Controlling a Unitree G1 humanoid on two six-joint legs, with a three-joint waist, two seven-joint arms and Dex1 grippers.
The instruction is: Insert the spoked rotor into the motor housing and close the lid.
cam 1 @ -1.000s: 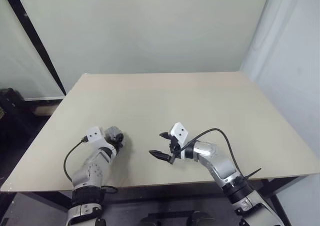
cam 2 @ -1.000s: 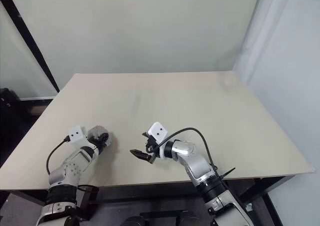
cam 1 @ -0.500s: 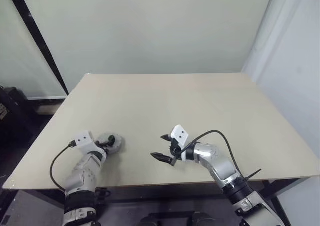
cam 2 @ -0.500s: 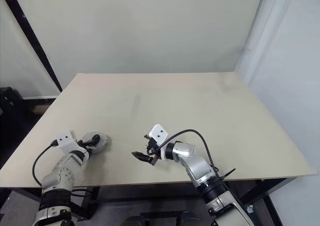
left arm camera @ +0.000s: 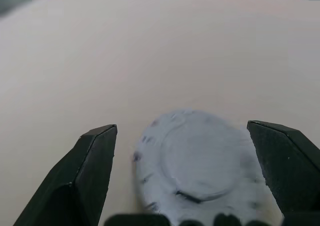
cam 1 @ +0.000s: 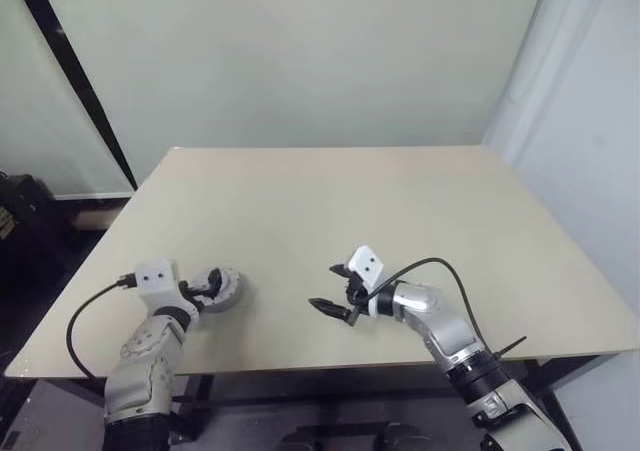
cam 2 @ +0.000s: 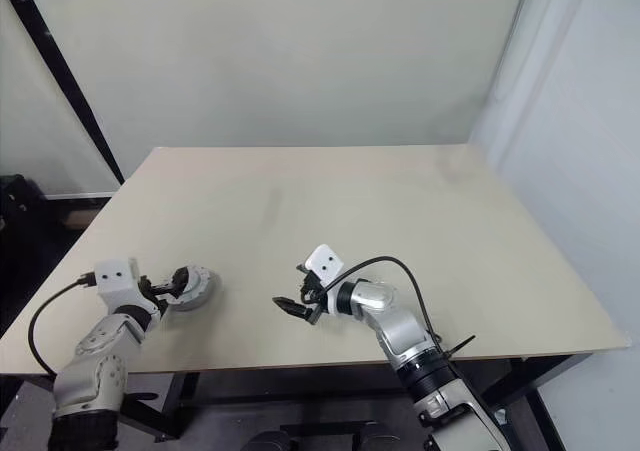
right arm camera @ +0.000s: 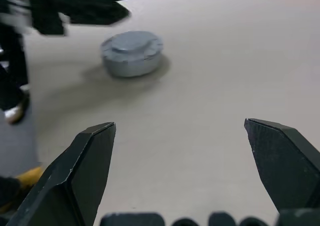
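Left wrist view: left gripper (left arm camera: 182,178), jaws apart, is hovering w/ closed lid (left arm camera: 200,166) between fingers; task looking done, next calling for retreat.

Beige table (cam 1: 330,201). Grey round lid (cam 1: 222,289) on motor housing, near-left on table. Left gripper (cam 1: 205,292) at its left side, fingers spread. Right gripper (cam 1: 333,288) near centre, spread wide, pointing left, well apart from lid.
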